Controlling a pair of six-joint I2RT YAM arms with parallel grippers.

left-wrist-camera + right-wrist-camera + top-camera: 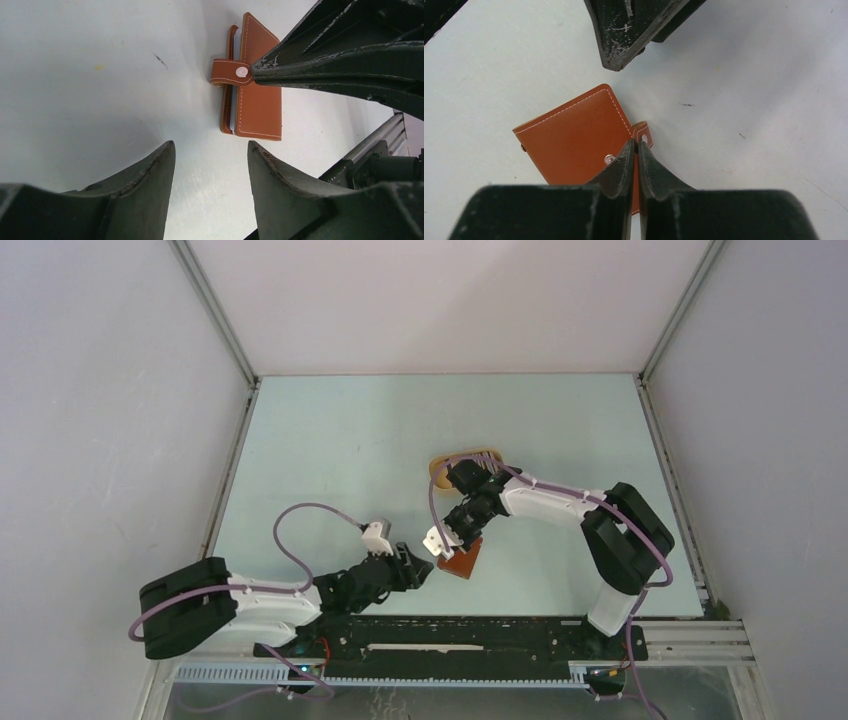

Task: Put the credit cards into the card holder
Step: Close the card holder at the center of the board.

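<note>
Reaching down, right tool [636, 145] pinches card holder [574, 137] strap [643, 134]; left tool [210, 145] hovers open.

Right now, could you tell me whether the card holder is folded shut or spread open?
The card holder is folded shut; its strap tab sits off the bare snap stud.

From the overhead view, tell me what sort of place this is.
Probably a lab robot test cell: a left arm and right arm bolted along a pale table, blank white walls framed in metal, and a leather card holder between them.
</note>
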